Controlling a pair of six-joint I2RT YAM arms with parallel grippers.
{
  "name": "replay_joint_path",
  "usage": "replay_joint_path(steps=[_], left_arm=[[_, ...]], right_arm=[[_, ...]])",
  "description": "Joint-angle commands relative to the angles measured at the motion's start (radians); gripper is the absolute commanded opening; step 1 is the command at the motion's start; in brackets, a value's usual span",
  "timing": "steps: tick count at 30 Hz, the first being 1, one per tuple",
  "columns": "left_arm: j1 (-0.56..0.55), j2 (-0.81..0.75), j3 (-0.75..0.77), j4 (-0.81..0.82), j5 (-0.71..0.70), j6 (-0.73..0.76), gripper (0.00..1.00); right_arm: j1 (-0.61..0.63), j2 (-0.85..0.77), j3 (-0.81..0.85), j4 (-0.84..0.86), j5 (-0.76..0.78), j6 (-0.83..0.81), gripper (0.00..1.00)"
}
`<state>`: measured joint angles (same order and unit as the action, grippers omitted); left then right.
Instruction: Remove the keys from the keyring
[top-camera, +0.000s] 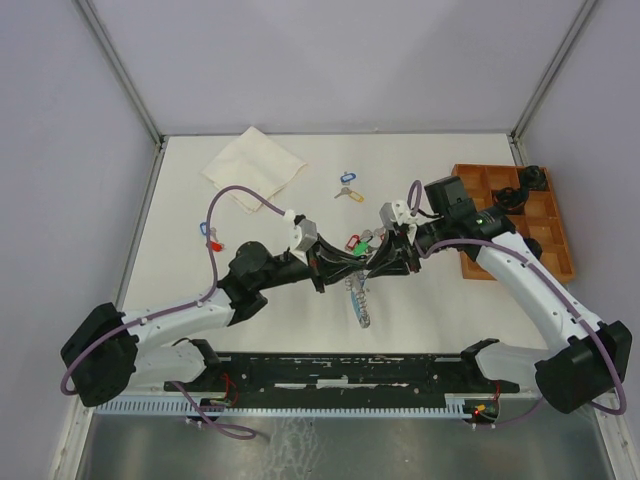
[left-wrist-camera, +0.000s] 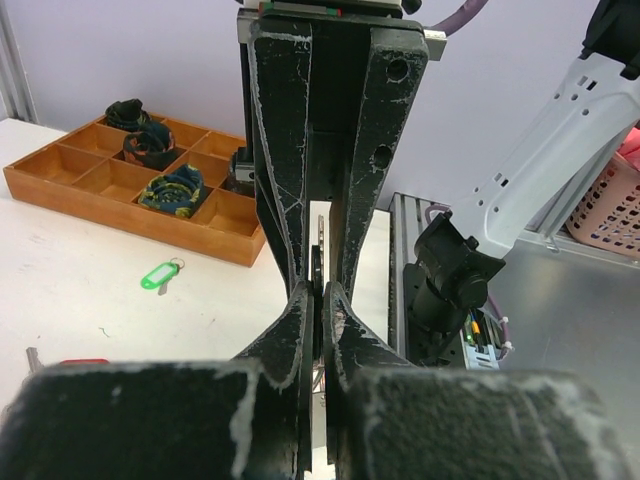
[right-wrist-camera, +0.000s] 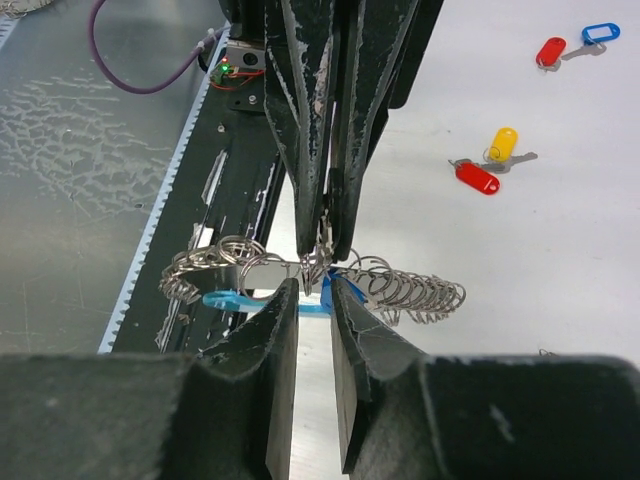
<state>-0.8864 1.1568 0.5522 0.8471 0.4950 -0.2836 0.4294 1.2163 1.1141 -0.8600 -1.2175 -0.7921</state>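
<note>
Left jaws pinch the keyring (right-wrist-camera: 400, 290) — right jaws, seemingly ajar, straddle it.

Cloth: a cream folded fabric cloth (top-camera: 255, 167) lies flat, far left on the white table (top-camera: 470, 320).
Tray: an orange-brown wooden compartment tray (top-camera: 480, 186) sits at the right edge.
Tray contents: dark round parts (top-camera: 533, 178) fill several cells.
Basket: a pink slotted plastic basket (left-wrist-camera: 612, 215) shows partly.

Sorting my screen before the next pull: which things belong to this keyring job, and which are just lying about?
Job: keyring, pinched by left claw; right claw close by; tagged keys lying loose.
Lying about: cream cloth; wooden compartment tray.
</note>
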Motion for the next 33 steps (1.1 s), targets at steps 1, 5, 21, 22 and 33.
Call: replay_joint_path(steps=[1,5,21,22,33], left_arm=[[-0.008,0.002,0.039,0.082,-0.037,-0.036,0.03],[-0.011,0.003,0.041,0.084,-0.047,-0.040,0.03],[-0.011,-0.014,0.028,0.091,-0.066,-0.046,0.03],[-0.011,-0.015,0.027,0.090,-0.065,-0.048,0.03],[-0.011,-0.035,0.020,0.082,-0.073,-0.044,0.03]], right_arm=[[0.017,-0.026,0.006,0.070,0.011,0.063,0.26],[0.026,-0.026,0.000,0.088,0.030,0.083,0.25],[0.043,-0.023,-0.007,0.097,0.069,0.087,0.20],[0.045,-0.024,-0.008,0.099,0.073,0.087,0.19],[0.053,-0.030,0.004,0.076,0.086,0.065,0.03]])
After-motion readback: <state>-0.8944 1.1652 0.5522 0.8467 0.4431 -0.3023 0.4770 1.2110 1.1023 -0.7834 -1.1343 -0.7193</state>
